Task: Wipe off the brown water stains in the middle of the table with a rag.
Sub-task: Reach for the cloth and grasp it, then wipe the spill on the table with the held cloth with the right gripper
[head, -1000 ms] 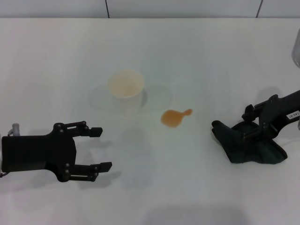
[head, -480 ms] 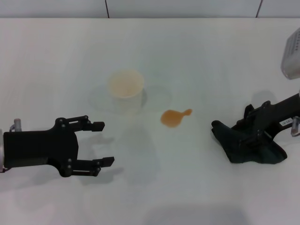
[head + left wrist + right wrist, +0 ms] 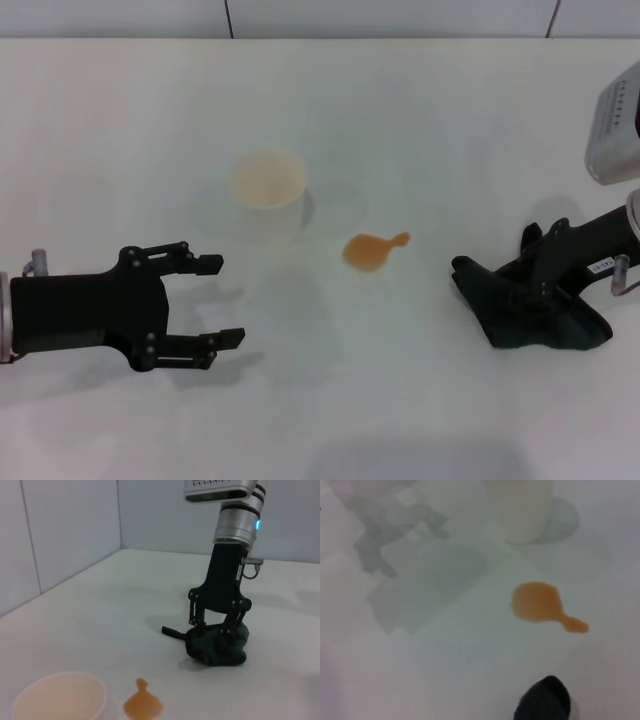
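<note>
Rightward, right gripper [image 3: 535, 285] upright, jaws closing on the rag [image 3: 530, 315], left gripper [image 3: 215, 300] level, jaws open

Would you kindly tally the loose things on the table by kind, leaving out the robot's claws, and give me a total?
Cloths: 1, the dark rag, under the right claw.
Cups: 1, the white paper cup.
Spills: 1, the brown water stains, between cup and rag.
Total: 3 on the table.
The left claw hangs open, holding nothing.
</note>
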Tool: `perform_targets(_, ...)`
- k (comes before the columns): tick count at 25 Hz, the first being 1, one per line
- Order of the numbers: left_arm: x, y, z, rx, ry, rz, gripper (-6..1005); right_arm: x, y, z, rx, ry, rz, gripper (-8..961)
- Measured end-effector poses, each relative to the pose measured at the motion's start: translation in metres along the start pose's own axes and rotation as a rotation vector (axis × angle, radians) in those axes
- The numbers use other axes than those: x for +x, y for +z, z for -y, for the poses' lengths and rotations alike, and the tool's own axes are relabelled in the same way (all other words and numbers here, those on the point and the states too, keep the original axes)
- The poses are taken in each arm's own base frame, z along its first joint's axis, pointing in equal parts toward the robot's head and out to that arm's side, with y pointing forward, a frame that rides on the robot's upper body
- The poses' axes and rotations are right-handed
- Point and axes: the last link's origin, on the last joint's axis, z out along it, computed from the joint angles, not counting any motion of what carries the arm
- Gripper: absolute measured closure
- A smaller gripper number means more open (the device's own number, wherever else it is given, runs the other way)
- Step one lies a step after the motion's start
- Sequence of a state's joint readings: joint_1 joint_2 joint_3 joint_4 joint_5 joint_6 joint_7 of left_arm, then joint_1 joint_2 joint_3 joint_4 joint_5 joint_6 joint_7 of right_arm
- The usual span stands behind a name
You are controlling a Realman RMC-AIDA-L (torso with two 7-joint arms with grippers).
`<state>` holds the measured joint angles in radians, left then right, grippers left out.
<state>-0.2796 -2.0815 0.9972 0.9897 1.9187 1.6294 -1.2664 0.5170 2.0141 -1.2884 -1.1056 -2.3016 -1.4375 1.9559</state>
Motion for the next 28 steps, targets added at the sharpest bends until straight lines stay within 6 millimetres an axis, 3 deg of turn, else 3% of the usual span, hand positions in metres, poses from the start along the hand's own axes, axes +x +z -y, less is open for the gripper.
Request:
perform_targets(8, 0.001, 0.001, 0.001, 0.001, 0.004, 0.0, 157, -0.001, 0.003, 0.0, -0.008, -0.007, -0.006, 751)
perform_targets(12, 0.001, 0.001, 0.001, 0.002, 0.005, 0.0, 157, -0.015, 0.005, -0.002, -0.013, -0.044, 0.025, 856)
perform_targets(21, 0.003, 0.009, 0.004, -0.02, -0.008, -0.015, 157, -0.066, 0.03, 0.014, 0.074, -0.138, 0.085, 864)
perform_targets(28, 0.002, 0.008, 0.002, -0.016, -0.017, -0.025, 158, -0.087, 0.045, 0.033, 0.154, -0.166, 0.087, 863)
